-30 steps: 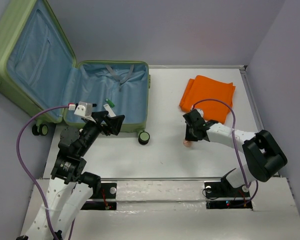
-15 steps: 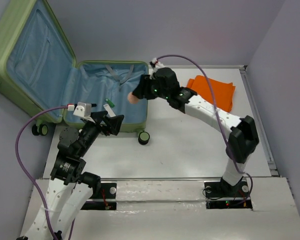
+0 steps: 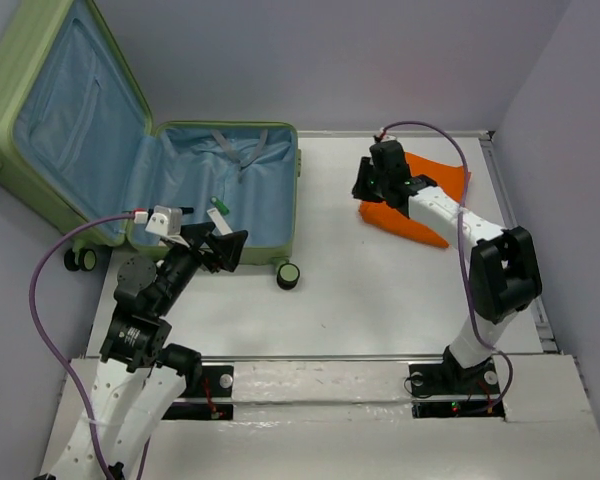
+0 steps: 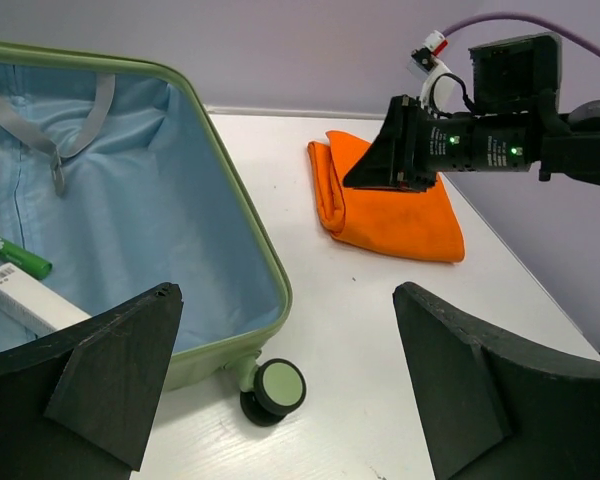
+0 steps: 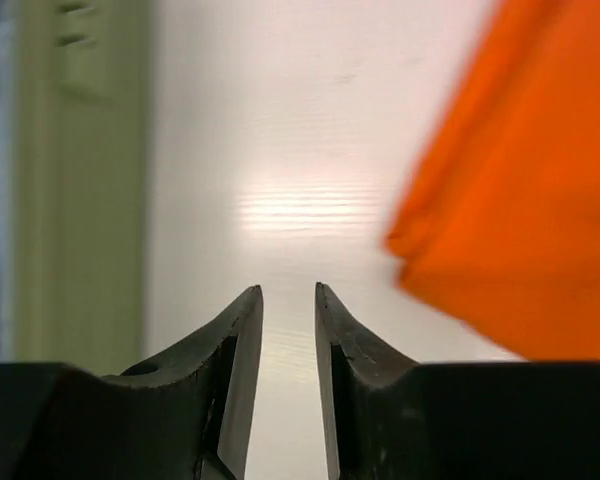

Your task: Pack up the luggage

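The luggage (image 3: 220,127), a light-green suitcase, lies open at the left with its lid (image 3: 10,100) leaning back and its blue lining showing. A folded orange cloth (image 3: 445,180) lies at the back right. My right gripper (image 3: 362,190) hovers at the cloth's left edge. In the right wrist view its jaws (image 5: 288,290) stand a narrow gap apart over bare table, nothing between them, with the cloth (image 5: 520,200) to the right. My left gripper (image 3: 225,245) hangs wide open and empty over the suitcase's near rim (image 4: 250,225).
A green tube (image 4: 15,255) and a white box (image 4: 30,300) lie in the suitcase, near grey straps (image 3: 235,148). A caster wheel (image 3: 289,275) sticks out at the suitcase's near right corner. A raised lip (image 3: 510,220) borders the table's right side.
The right arm carried a small pinkish thing from mid-table to over the suitcase, then swung back to the orange cloth with its jaws parted and empty. The left arm has not moved.
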Available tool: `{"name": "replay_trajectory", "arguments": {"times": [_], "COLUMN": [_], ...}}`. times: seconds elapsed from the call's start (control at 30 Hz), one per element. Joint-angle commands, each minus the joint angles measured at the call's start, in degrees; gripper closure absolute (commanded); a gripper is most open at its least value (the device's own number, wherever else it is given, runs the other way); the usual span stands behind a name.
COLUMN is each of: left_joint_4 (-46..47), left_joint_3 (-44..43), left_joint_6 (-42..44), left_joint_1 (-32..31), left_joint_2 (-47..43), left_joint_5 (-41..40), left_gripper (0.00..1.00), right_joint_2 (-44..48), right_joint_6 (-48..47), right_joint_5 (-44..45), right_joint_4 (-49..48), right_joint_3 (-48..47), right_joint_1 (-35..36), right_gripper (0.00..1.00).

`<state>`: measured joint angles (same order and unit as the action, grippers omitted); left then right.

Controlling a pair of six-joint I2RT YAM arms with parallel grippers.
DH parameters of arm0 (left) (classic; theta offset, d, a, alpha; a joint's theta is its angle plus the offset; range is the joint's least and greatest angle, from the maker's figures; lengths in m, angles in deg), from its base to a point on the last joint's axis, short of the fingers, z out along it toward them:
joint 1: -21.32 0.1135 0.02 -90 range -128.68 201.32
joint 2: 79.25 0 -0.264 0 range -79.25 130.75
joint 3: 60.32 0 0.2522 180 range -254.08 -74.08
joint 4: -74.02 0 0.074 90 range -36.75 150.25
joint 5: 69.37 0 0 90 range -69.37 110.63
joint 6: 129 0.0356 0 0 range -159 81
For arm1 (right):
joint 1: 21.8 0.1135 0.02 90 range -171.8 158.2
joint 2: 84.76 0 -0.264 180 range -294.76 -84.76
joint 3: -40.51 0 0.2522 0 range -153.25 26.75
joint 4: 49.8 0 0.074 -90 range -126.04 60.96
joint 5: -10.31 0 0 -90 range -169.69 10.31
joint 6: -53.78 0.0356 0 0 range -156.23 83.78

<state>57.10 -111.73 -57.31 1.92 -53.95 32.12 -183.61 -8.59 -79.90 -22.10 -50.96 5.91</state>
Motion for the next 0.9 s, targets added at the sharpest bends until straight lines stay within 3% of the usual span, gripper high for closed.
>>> {"name": "replay_trajectory", "arguments": {"times": [0.0,0.1,0.3,0.37,0.4,0.5,0.73,0.77,0.8,0.83,0.87], "left_joint_4": [1.93,2.02,2.10,2.19,2.19,2.81,5.62,6.66,7.20,8.25,8.52], "left_joint_3": [-1.64,-1.55,-1.55,-1.64,-1.46,-1.20,-1.20,-1.20,-1.29,-1.37,-1.64], "left_joint_6": [0.46,0.38,0.46,0.38,0.55,0.90,-0.24,-1.46,-2.17,-3.39,-3.93], "left_joint_1": [-0.29,-0.29,-0.29,-0.29,-0.29,-0.29,-0.29,-0.29,-0.38,-0.38,-0.55], "left_joint_2": [0.19,0.54,1.59,1.51,1.68,3.17,7.39,9.14,10.02,11.95,12.75], "left_joint_5": [-0.06,0.03,0.91,0.82,0.91,3.71,10.47,11.79,14.07,15.22,16.28], "left_gripper": [0.01,0.01,0.01,0.01,0.01,0.01,0.01,0.01,0.01,0.01,0.01], "right_joint_2": [-3.62,-9.07,-21.80,-23.66,-24.11,-22.28,-7.17,-5.23,-1.73,0.22,4.67], "right_joint_6": [-9.33,-12.25,-14.45,-14.28,-13.58,-11.56,-5.06,-4.09,-2.34,-1.63,-0.49], "right_joint_5": [17.32,18.49,18.67,18.67,18.40,16.65,13.49,12.96,11.91,11.11,9.10], "right_joint_4": [9.51,12.25,18.14,18.76,18.85,16.93,8.05,7.17,5.77,4.10,3.30], "right_joint_3": [-2.17,-7.00,-17.02,-17.74,-17.56,-13.27,9.83,14.65,16.87,19.07,23.00], "right_joint_1": [-3.45,-4.94,-5.47,-5.47,-5.47,-4.16,2.00,2.00,2.53,2.53,2.53], "right_gripper": [0.55,0.39,0.35,0.44,0.58,0.82,0.83,0.82,0.73,0.63,0.45]}}
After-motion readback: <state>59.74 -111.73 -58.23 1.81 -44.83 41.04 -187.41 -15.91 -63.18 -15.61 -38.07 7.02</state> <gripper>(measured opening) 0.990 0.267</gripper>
